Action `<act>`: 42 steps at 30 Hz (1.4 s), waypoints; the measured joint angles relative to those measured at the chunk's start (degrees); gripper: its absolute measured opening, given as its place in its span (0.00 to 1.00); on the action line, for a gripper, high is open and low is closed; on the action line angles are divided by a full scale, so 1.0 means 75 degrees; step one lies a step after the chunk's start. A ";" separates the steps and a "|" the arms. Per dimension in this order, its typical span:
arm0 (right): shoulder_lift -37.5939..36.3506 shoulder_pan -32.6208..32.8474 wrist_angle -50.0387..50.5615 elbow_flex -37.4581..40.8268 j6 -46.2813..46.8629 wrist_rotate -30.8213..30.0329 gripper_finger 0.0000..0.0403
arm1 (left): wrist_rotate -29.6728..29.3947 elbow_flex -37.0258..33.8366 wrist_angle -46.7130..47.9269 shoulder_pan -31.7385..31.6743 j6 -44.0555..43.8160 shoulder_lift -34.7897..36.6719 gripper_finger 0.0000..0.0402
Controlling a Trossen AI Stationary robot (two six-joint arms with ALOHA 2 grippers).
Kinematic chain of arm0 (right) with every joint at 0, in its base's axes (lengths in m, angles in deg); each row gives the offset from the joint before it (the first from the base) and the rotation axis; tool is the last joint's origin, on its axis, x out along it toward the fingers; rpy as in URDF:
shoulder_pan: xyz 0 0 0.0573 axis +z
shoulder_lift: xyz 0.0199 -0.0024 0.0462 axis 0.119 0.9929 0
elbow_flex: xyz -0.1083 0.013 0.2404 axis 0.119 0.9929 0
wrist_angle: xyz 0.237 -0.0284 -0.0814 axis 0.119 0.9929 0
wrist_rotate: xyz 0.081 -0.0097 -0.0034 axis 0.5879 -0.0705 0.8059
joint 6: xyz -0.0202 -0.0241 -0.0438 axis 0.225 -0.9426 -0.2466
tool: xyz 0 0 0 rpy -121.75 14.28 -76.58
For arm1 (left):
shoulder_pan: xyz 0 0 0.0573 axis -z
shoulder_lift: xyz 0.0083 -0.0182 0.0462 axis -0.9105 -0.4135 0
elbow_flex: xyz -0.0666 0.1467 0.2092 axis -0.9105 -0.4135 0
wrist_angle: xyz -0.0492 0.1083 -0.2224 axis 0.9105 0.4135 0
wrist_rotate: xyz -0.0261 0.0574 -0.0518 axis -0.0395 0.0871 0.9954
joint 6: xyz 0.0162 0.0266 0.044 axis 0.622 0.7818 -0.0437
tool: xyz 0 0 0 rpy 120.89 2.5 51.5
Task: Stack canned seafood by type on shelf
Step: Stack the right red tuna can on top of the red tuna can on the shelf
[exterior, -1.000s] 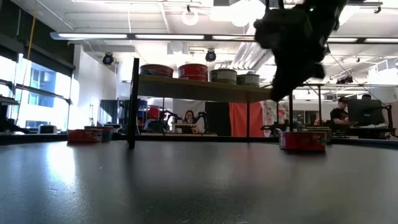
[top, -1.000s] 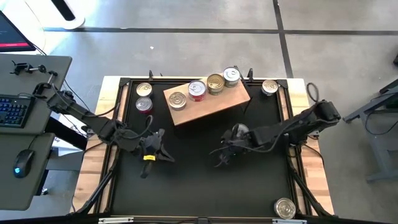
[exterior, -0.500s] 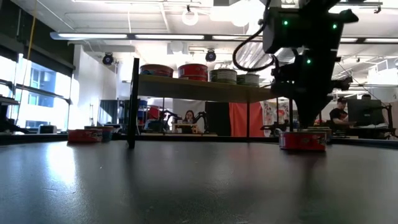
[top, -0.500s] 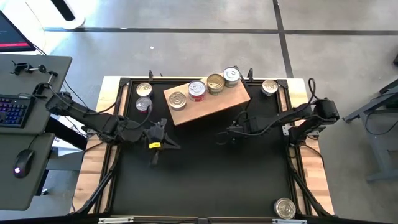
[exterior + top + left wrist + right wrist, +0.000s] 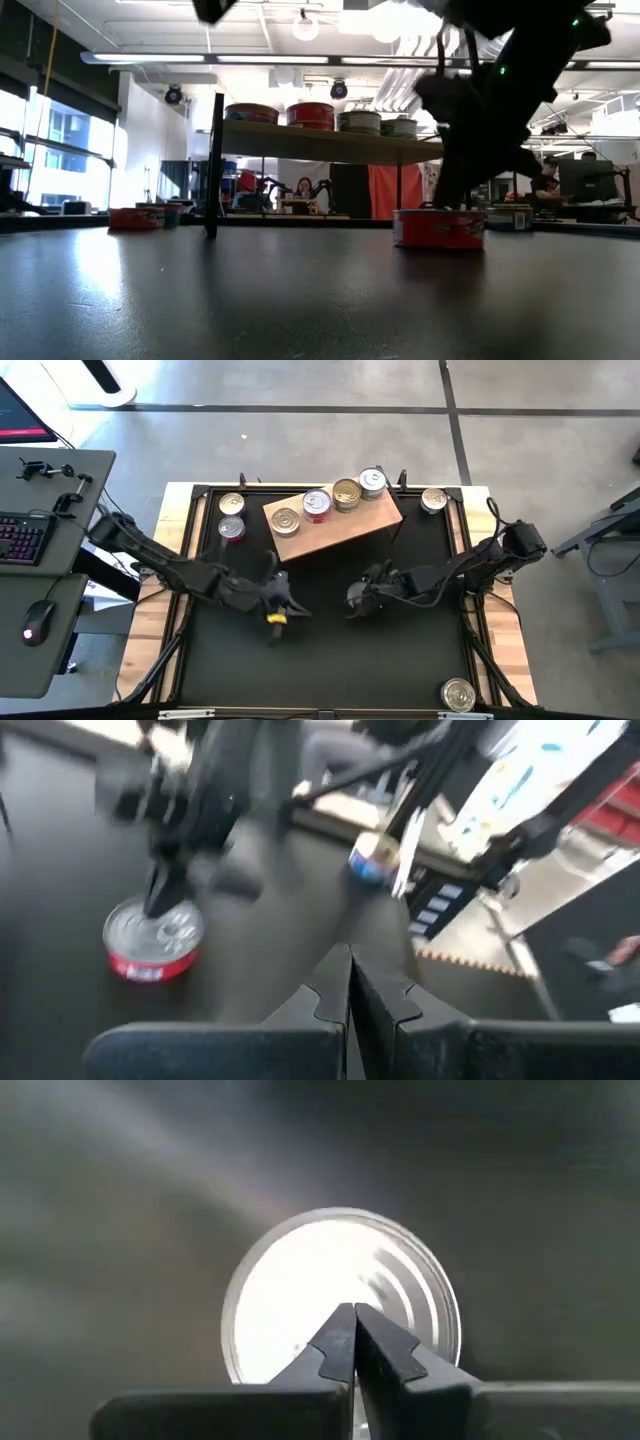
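left hand [image 5: 276, 607], fingers pressed together and empty, hangs over the dark bench [image 5: 330, 660] near centre, at about seven o'clock from the flat light-brown wooden shelf [image 5: 335, 528]. right hand [image 5: 357, 598], also shut on nothing, sits directly above the short round red-sided tin with a shiny silver lid [image 5: 438, 227], at about five o'clock from the shelf. this tin stands upright, lid up, axis vertical. it looks rigid, fairly light, with slick metal walls; i'd judge a grip across the diameter on the sides safest, since the smooth lid offers no hold.
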 joint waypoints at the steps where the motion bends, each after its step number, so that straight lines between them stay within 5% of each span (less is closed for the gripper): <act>1: 0.0035 0.0103 -0.0321 0.0000 -0.0003 -0.0012 0.00 | -0.0038 0.0000 0.0000 0.0051 -0.0173 -0.0205 0.00; 11: 0.0572 0.0801 -0.2891 -0.0334 -0.0673 0.0303 0.00 | -0.0033 -0.0003 -0.0705 0.0325 -0.0709 -0.2281 0.00; 17: -0.0230 0.0941 -0.0031 -0.1163 -0.1412 -0.0100 0.00 | -0.0033 -0.0003 -0.1528 0.0057 0.0227 -0.2755 0.00; 23: -0.0828 0.0792 0.2294 -0.0855 -0.0812 -0.0111 0.00 | 0.0336 0.0156 -0.2108 -0.0868 0.1557 -0.3311 0.00; 32: -0.0781 0.0792 0.0656 0.0655 0.0628 0.0602 0.00 | 0.0586 0.1050 -0.1367 -0.1458 0.2968 -0.4423 0.00; 42: -0.0674 0.0807 0.0178 0.0766 0.1078 0.0435 0.00 | 0.0505 0.1117 -0.1651 -0.1493 0.2922 -0.4967 0.00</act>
